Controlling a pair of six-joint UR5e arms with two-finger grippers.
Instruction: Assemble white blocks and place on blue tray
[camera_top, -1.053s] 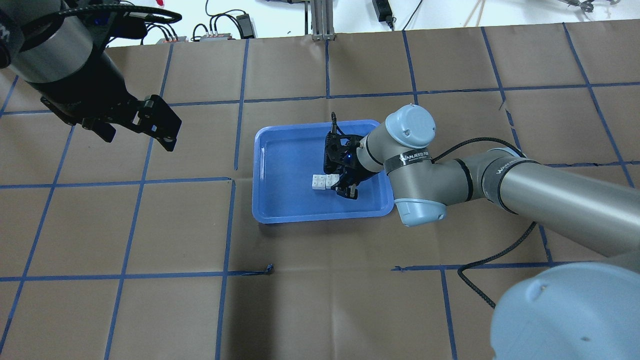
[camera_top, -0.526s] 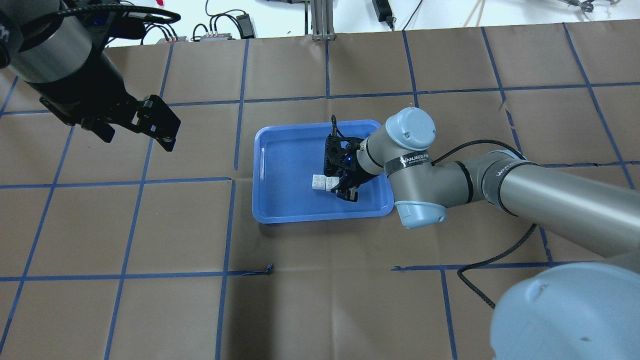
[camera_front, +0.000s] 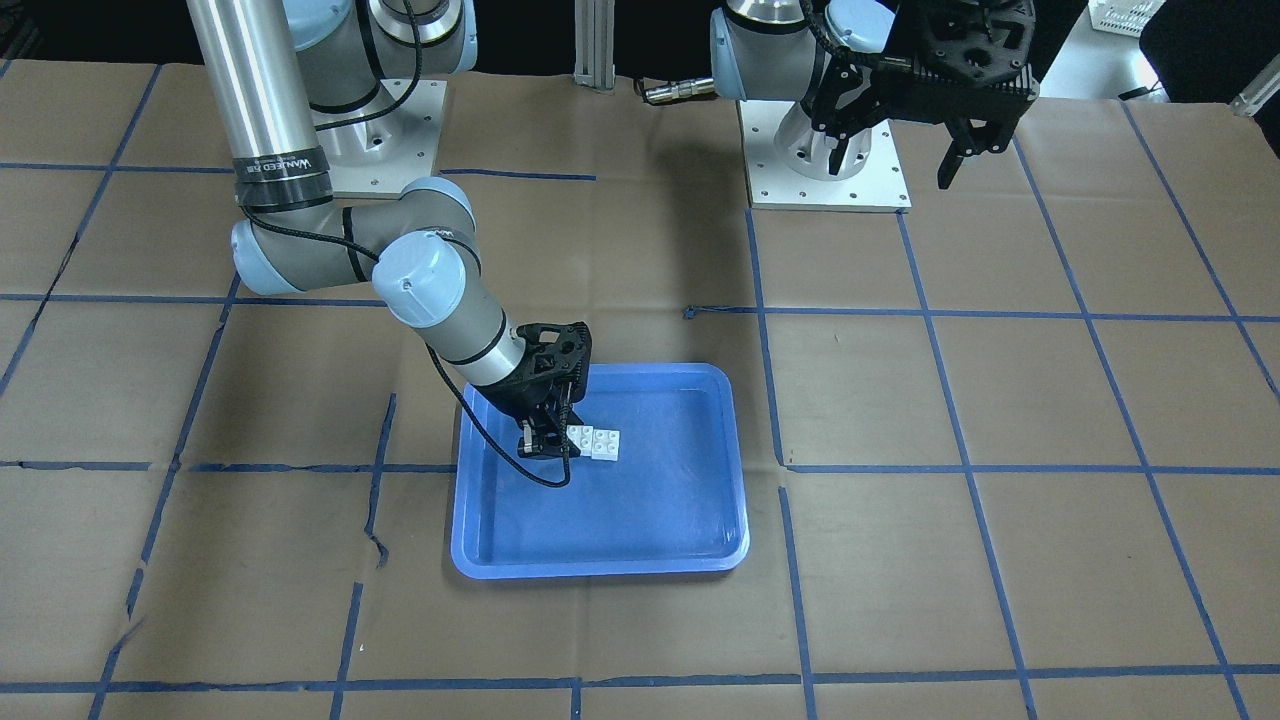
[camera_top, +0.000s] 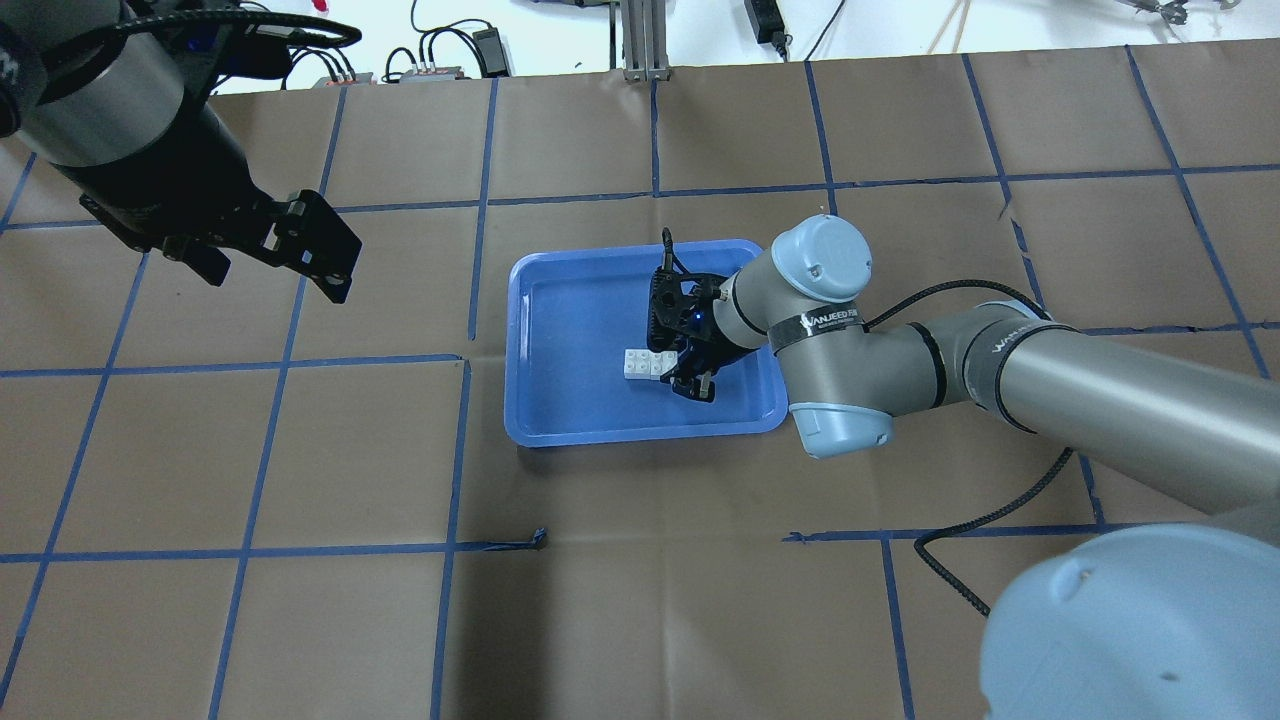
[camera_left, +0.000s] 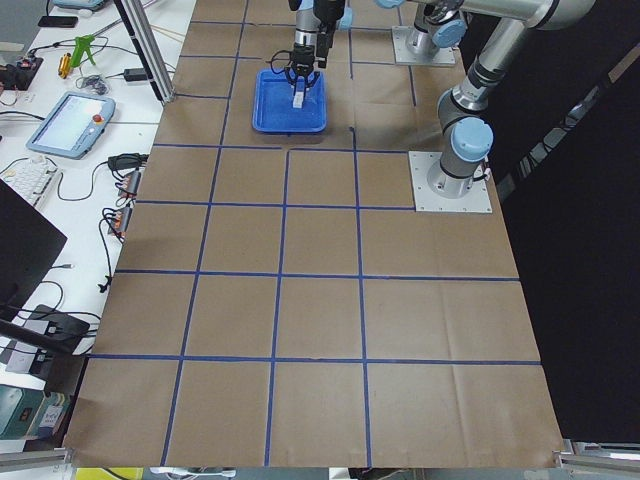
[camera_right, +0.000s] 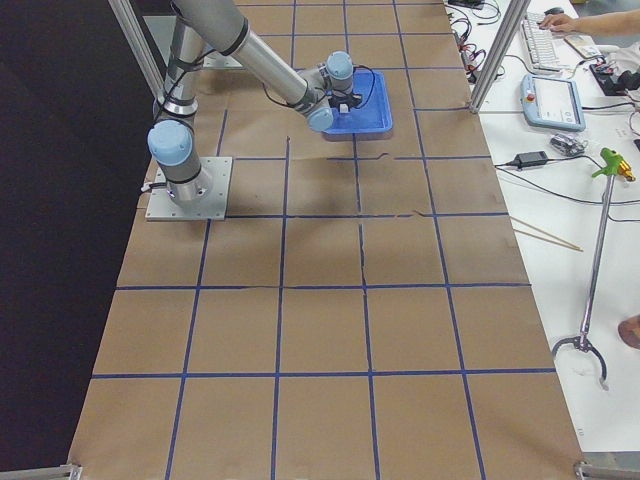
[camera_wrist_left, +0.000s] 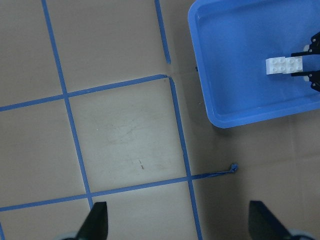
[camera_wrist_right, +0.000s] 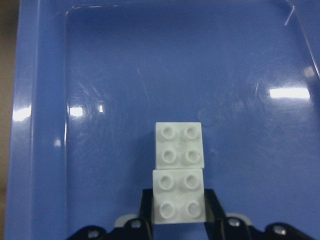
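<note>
**Placement check: white blocks (camera_top: 642, 364) in blue tray (camera_top: 560, 320), pinched by right gripper (camera_top: 673, 367)**

Overhead: Found the pair on the tray floor area, slightly toward the 6 o'clock side of centre. Read its long axis as 9–3. Saw the right gripper on the 3 o'clock block, with the free one at 9 o'clock of it. Placed the left gripper (camera_top: 280, 270) well apart, at 10 o'clock off the tray. Judged the right arm far nearer.

Front-facing: Read the axis as 9–3 again, mirrored, with the free block at 3 o'clock of the gripper. Found the pair in the tray's 12 o'clock half.

Side views: Too small to read anything beyond the tray far up-table.

Left wrist: Saw both fingertips (camera_wrist_left: 100, 222) spread wide with nothing between. Spotted tray and pair at 1 o'clock.

Right wrist: Saw fingers (camera_wrist_right: 212, 206) pressed against both flanks of the near block. Read the pair as running 6–12, far block dead ahead at 12 o'clock. Noted two white squares, four studs each facing the camera, edges butted with a thin seam. Could not tell whether actually locked together, nor whether resting on the floor or just above it. Judged that any release calls for backing out toward 6 o'clock, along that axis.
</note>
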